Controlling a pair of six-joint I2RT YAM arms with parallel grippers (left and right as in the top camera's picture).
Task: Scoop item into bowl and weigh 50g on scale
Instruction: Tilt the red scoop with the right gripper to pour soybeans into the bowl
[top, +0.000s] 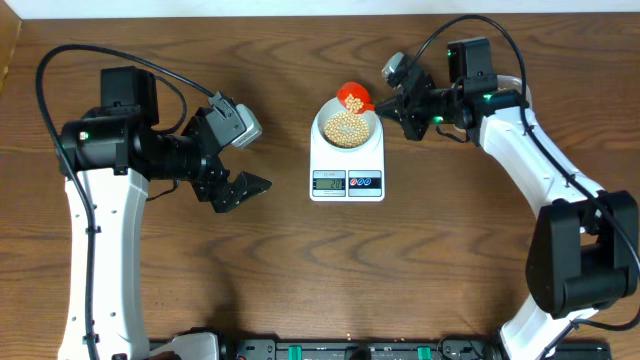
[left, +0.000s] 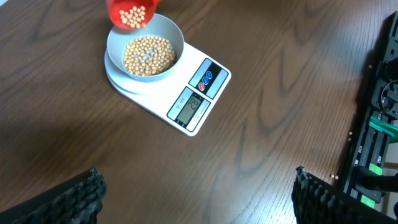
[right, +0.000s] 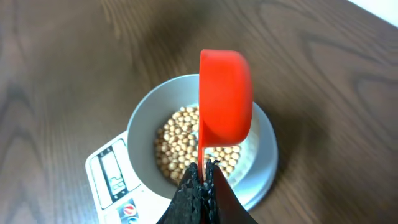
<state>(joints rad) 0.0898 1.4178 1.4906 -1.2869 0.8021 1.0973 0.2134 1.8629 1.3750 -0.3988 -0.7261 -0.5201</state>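
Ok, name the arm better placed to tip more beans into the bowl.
Right. The right gripper is shut on the red scoop, holding beans over the bowl; the left gripper is open, empty, away from the scale.

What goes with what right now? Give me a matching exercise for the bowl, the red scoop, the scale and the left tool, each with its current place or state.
Things:
1. bowl
2. red scoop
3. scale
4. left tool

Places or states:
A. open, holding nothing
B. flat on the table, display showing digits
C. on the scale, with beans inside
D. tilted above the bowl, handle pinched in the right tool

Pairs: 1-C, 2-D, 3-B, 4-A
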